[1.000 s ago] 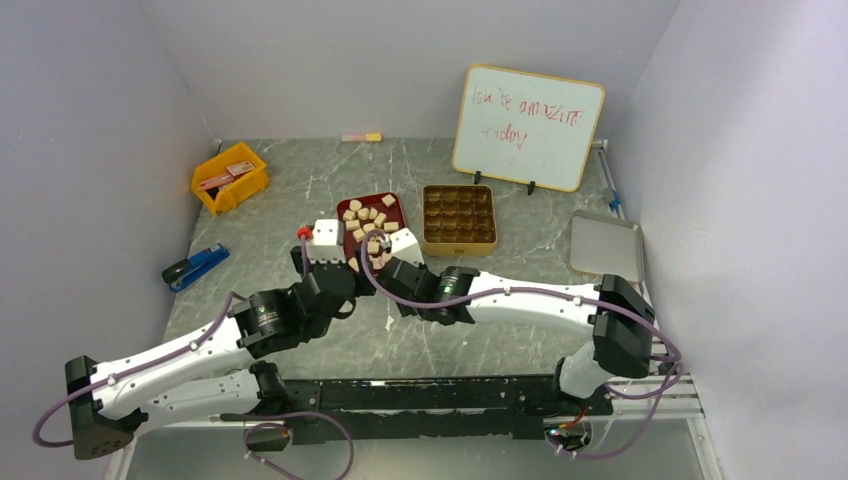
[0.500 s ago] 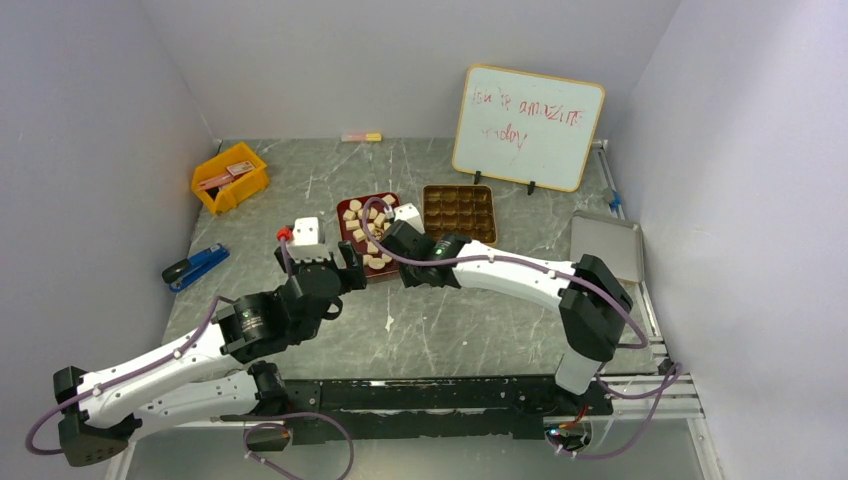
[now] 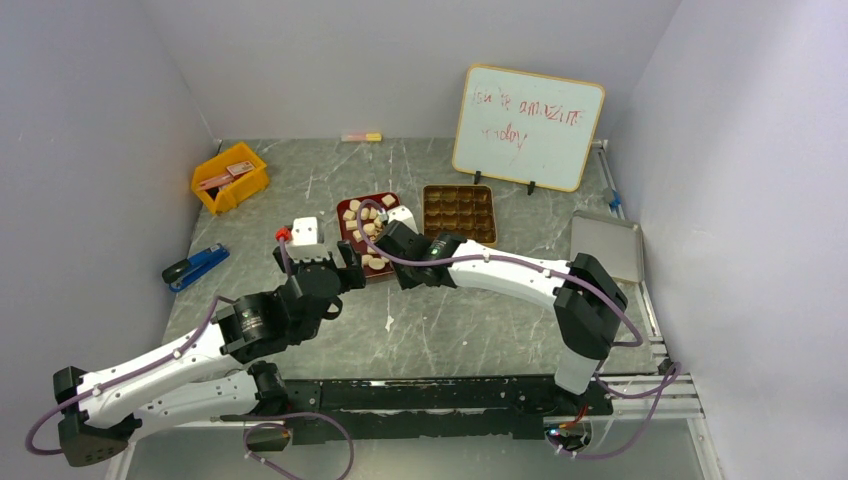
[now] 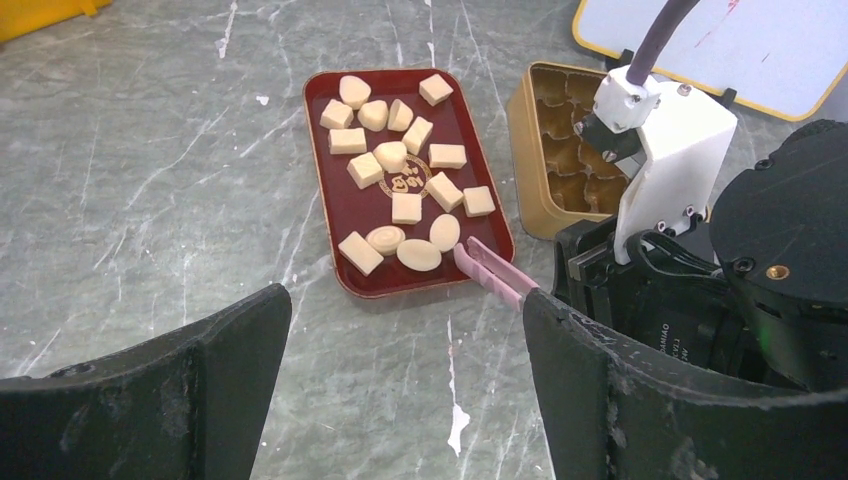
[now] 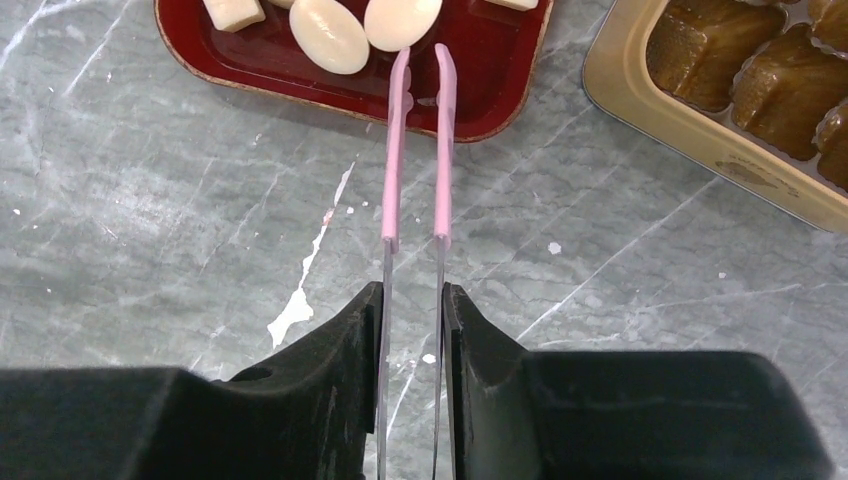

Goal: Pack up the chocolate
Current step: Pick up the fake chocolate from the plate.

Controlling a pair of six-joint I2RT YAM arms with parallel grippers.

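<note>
Gripping pink-tipped tweezers (image 5: pixel 392 150) instead of reaching for the sweets bare: why would the right claw (image 5: pixel 411 295) work that way? asks one watcher.

Judging by size, the other answers, the chocolate pieces (image 4: pixel 392 157) are small and lie close together on the dark red tray (image 4: pixel 325 205). The claw's black fingers press on the tweezers' metal arms, so it is closed on the tool. The slim tips can slip between neighbouring pieces where the fingers probably could not.

And where do the tips stand?

Over the tray's near rim, with a narrow gap between them, pointing at the near edge of an oval piece (image 5: pixel 402 18). Whether they touch it cannot be told from the wrist view. Nothing is lifted.

Why is the gold tin (image 4: pixel 522 160) set just right of the tray?

Probably to keep each carry short. Its moulded cells are where the pieces should end up, likely one apiece. No pale piece shows in the cells in view, so the packing seems barely begun.

What about the left claw (image 4: pixel 405 320)?

It hangs above the table (image 4: pixel 150 200), near and left of the tray, spread wide and holding nothing. It looks to be kept clear of the other arm, perhaps ready to steady the tray if the tweezers drag it.
</note>
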